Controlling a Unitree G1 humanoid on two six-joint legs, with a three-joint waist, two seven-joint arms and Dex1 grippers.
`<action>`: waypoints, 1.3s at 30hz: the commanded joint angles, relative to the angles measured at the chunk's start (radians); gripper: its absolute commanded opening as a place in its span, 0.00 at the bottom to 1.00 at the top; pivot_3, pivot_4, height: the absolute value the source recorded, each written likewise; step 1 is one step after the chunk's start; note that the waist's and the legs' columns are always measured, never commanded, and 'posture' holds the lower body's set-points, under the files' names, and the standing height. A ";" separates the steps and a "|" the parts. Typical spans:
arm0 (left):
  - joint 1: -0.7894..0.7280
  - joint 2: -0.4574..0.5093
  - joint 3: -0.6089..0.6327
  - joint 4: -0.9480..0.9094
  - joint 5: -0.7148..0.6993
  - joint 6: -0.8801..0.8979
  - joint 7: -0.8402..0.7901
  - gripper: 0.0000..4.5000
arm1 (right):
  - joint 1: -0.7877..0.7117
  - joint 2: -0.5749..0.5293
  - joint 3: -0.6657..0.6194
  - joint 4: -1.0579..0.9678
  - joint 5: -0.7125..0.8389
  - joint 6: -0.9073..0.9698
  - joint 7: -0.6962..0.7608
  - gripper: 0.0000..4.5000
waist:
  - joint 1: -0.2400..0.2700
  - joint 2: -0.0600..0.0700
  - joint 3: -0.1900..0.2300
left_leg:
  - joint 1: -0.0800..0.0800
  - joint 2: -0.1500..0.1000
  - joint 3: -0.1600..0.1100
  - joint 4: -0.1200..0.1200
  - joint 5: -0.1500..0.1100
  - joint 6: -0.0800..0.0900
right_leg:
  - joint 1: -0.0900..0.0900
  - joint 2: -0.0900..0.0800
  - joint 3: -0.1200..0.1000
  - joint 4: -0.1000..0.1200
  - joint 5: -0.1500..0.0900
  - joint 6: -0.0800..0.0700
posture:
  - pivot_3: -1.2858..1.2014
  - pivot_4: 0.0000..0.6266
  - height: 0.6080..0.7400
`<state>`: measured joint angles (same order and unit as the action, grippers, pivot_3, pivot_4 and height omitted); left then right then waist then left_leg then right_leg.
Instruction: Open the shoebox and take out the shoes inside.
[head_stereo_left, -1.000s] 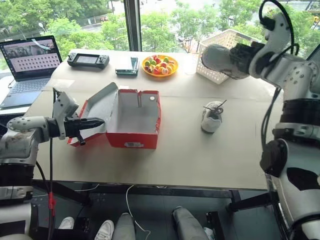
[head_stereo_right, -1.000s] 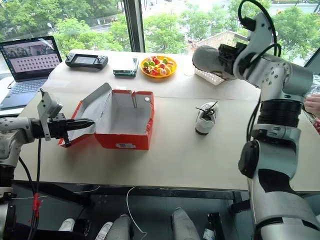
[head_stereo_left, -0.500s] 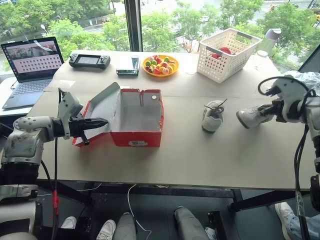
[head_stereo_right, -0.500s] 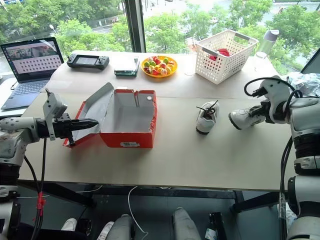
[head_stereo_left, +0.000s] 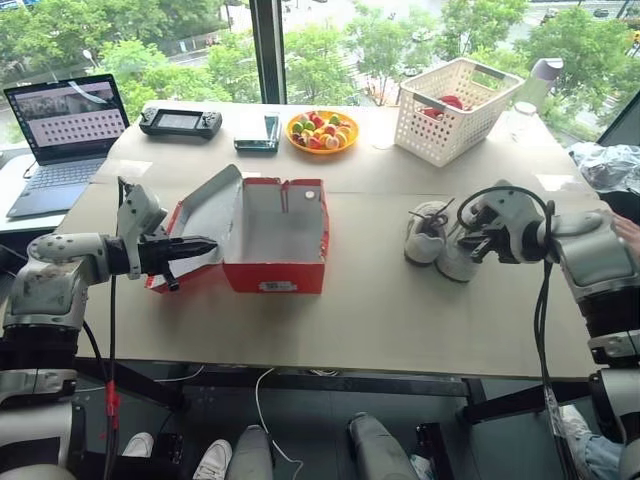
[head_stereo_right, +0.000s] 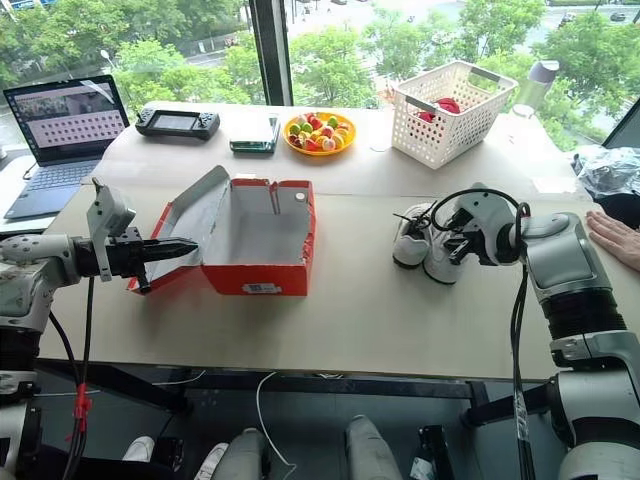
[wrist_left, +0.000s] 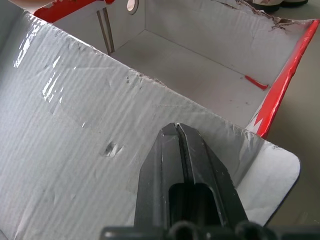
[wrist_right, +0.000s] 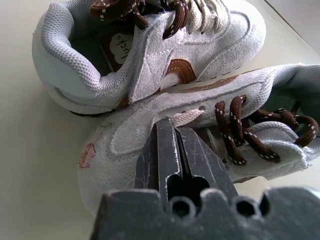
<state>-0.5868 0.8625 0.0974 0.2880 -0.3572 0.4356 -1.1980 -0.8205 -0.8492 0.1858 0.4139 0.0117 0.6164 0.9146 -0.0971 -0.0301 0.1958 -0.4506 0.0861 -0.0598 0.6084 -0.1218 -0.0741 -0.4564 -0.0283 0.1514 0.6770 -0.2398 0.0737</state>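
The red shoebox (head_stereo_left: 272, 240) stands open on the table, its pale grey inside empty, its lid (head_stereo_left: 203, 215) folded back to the left. My left gripper (head_stereo_left: 203, 243) is shut, and its tip rests against the lid's inner face (wrist_left: 75, 150). Both shoes stand on the table to the right of the box. One white-grey shoe (head_stereo_left: 426, 232) stands upright, and the other shoe (head_stereo_left: 453, 262) lies right beside it, touching it. My right gripper (wrist_right: 168, 123) is shut on that second shoe (wrist_right: 122, 145), with its fingertips at the upper near the brown laces.
Along the table's far side are a laptop (head_stereo_left: 65, 125), a game controller (head_stereo_left: 178, 121), a phone (head_stereo_left: 256, 131), a bowl of candies (head_stereo_left: 320, 130) and a white lattice basket (head_stereo_left: 455, 108). A person's hand (head_stereo_right: 612, 238) rests at the table's right edge.
My right gripper came down and leftward with the second shoe and now has it on the table beside the first. The left arm and the box kept still.
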 joint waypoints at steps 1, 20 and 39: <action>-0.008 0.004 0.012 -0.029 -0.009 -0.003 0.000 0.00 | -0.019 0.002 -0.050 0.001 0.012 0.057 -0.012 0.27 | 0.000 0.000 0.000 | 0.000 0.000 0.000 0.000 0.000 0.000 | 0.000 0.000 0.000 0.000 0.000 0.000 | 0.52 0.24 0.71; 0.002 0.026 0.035 -0.055 -0.028 0.011 -0.016 0.00 | 0.015 -0.090 -0.359 -0.554 0.387 0.392 0.117 0.55 | 0.000 0.000 0.000 | 0.000 0.000 0.000 0.001 0.000 0.000 | 0.000 0.000 0.000 0.001 0.000 0.000 | 0.52 0.24 0.71; 0.269 -0.266 0.520 -0.277 -0.051 0.035 0.786 0.00 | 0.441 0.484 -0.250 -0.901 0.108 0.252 -0.725 0.55 | 0.022 -0.009 -0.006 | 0.004 0.000 0.000 0.002 0.000 -0.001 | 0.004 0.000 0.000 0.002 0.000 0.000 | 0.52 0.24 0.71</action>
<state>-0.3274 0.6208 0.5751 0.1010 -0.3988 0.5025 -0.4888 -0.3774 -0.3761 -0.0786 -0.4364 0.1705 0.9607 0.2418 -0.0746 -0.0394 0.1899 -0.4470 0.0861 -0.0599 0.6101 -0.1215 -0.0750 -0.4528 -0.0286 0.1515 0.6791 -0.2394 0.0738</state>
